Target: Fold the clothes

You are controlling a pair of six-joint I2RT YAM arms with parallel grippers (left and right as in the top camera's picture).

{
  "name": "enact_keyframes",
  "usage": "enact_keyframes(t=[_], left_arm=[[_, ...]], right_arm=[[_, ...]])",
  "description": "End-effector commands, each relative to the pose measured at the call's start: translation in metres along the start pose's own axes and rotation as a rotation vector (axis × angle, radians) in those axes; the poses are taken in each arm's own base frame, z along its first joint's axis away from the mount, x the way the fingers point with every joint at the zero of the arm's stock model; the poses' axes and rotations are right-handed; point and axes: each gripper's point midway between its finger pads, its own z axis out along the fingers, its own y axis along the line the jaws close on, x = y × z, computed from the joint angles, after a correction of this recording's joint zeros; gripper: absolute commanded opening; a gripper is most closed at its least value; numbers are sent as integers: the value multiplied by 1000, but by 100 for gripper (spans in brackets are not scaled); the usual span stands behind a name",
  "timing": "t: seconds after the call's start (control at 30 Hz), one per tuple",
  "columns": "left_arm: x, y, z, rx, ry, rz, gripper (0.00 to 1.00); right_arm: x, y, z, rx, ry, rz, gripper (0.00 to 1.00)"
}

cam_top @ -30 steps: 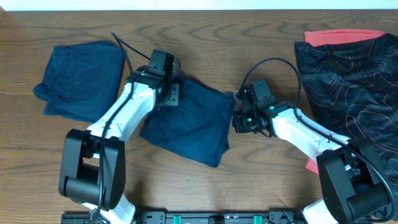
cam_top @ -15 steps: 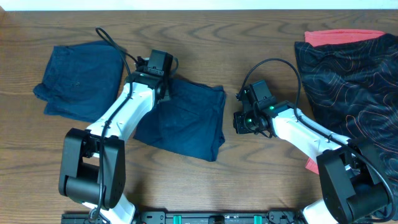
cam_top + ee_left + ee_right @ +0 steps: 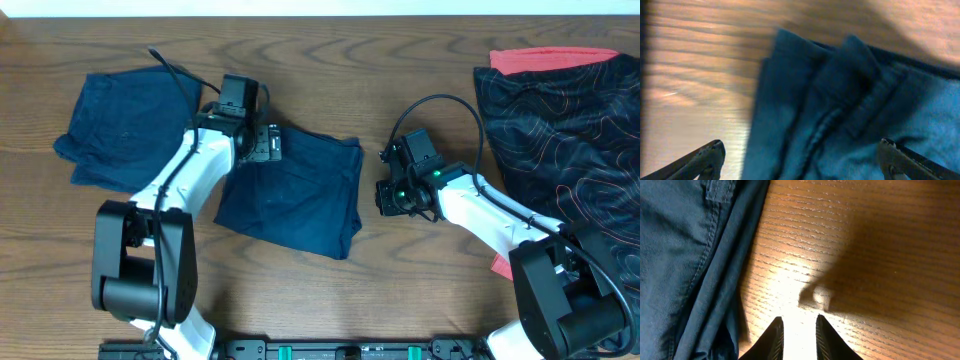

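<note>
Navy garment point(image 3: 292, 195) first: it lies flat in the middle of the worktop point(image 3: 330, 50), folded into a rough four-sided slab, the far edge fairly straight, the near right corner drooping to a point. The cloth is matte, dark, cotton-like. My left wrist view is a little blurred, but it picks out layered folds, a raised band-like flap and a line of stitching running down a seam, with the garment's edge meeting bare wood on one side.

My left tool point(image 3: 802, 155) hangs over the far left corner of that garment, fingers spread wide and released, nothing between them. From above I cannot tell whether it touches the cloth.

My right tool point(image 3: 799, 330) sits just beside the garment's right edge, over bare wood. Its two dark tapered tips are drawn nearly together, a thin strip of wood grain showing between them, clenched on nothing. Beside them the fabric shows a fine weave and double-stitched seams running along the edge.

Further out, a second navy piece point(image 3: 125, 125) lies rumpled at the far left, near my left arm. On the right edge sprawls the black garment point(image 3: 570, 130), rumpled and traced with thin pale lines, with the coral-red one point(image 3: 550, 60) peeking out along its far edge. The worktop is brown wood with broad, swirling grain.
</note>
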Motion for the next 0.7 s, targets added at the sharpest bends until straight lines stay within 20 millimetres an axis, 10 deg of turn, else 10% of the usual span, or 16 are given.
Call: enact_keyframes(t=[0.0,0.3,0.5,0.67], left_arm=[[14,-10,14,134,64,92,98],[11,13,39,112,65,58,98],[41,-22,59,270,177,66,99],[56,-38,58,296,232,93,68]], right_arm=[[2,3,0,0,3,0,21],[2,3,0,0,3,0,21],[2,3,0,0,3,0,21],[4,2,0,4,12,4,21]])
